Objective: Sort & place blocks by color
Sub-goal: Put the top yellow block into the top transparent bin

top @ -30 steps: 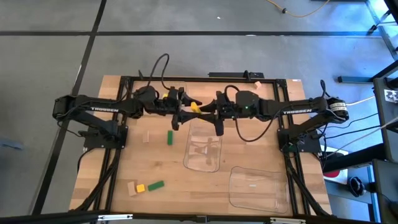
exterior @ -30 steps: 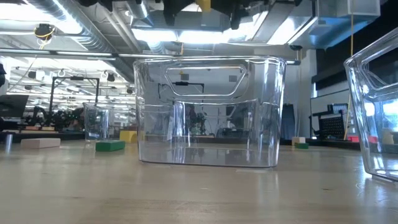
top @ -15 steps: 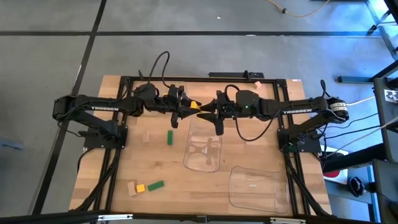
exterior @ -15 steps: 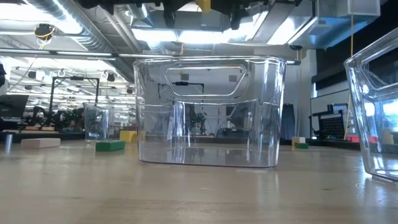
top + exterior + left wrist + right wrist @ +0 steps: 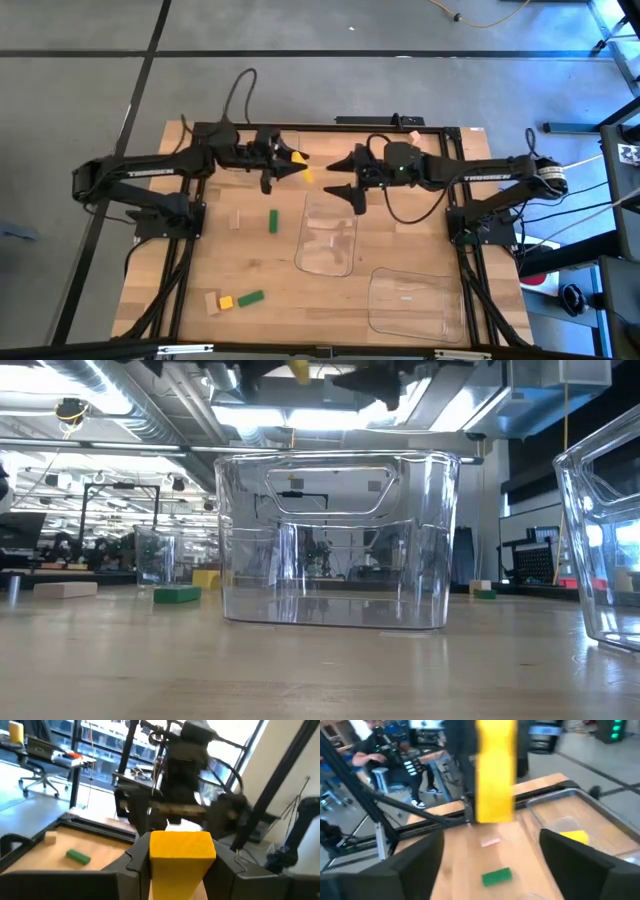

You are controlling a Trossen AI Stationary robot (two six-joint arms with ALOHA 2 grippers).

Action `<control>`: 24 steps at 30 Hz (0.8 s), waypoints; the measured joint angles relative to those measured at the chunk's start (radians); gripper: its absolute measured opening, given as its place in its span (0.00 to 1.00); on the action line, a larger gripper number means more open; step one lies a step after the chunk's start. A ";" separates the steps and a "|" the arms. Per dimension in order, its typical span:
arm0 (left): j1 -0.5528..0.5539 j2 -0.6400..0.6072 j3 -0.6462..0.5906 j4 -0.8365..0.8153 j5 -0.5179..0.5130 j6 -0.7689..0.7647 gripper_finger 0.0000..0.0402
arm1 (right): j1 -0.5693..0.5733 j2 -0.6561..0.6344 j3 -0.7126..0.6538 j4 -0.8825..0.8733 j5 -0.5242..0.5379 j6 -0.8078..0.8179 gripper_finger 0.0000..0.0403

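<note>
yellow wooden block [image 5: 298, 158]: one, pinched in left pincer [image 5: 292, 163], now drawn away; right pincer [image 5: 336, 175] has spread. two green oblong blocks [image 5: 272, 221], three clear plastic trays [image 5: 330, 240] on table [image 5: 190, 270].

The table [image 5: 300, 300] is surfaced in pale, matt wood. The trays [image 5: 328, 235] are moulded in clear, glossy plastic. The yellow block [image 5: 182, 849] is finished in smooth, matt paint with faint grain.
</note>
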 joint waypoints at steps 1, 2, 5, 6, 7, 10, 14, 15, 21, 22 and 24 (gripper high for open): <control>0.004 -0.024 -0.001 -0.041 0.002 0.012 0.29 | -0.008 -0.022 0.000 -0.047 0.004 0.000 0.86; 0.009 -0.046 -0.001 -0.068 0.005 0.027 0.29 | -0.014 -0.039 0.000 -0.092 0.017 0.000 0.88; 0.018 -0.094 -0.002 -0.119 0.002 0.070 0.29 | -0.026 -0.091 0.000 -0.217 0.046 0.000 0.89; 0.021 -0.104 -0.009 -0.121 0.000 0.080 0.29 | -0.029 -0.107 0.000 -0.252 0.055 0.000 0.89; 0.028 -0.114 -0.020 -0.121 0.001 0.085 0.29 | -0.030 -0.122 0.000 -0.279 0.065 0.001 0.89; 0.047 -0.141 -0.065 -0.120 0.014 0.079 0.29 | -0.031 -0.159 0.000 -0.350 0.091 0.002 0.90; 0.067 -0.166 -0.155 -0.042 0.014 0.041 0.29 | -0.032 -0.184 0.000 -0.403 0.106 0.023 0.90; 0.071 -0.167 -0.173 -0.010 0.017 0.028 0.29 | -0.032 -0.187 0.000 -0.409 0.113 0.025 0.90; 0.083 -0.170 -0.207 0.067 0.030 -0.004 0.29 | -0.032 -0.187 0.000 -0.409 0.133 0.027 0.90; 0.083 -0.169 -0.207 0.069 0.035 -0.011 0.29 | -0.032 -0.187 0.000 -0.409 0.135 0.027 0.90; 0.083 -0.169 -0.206 0.069 0.040 -0.036 0.29 | -0.032 -0.187 0.000 -0.409 0.136 0.028 0.90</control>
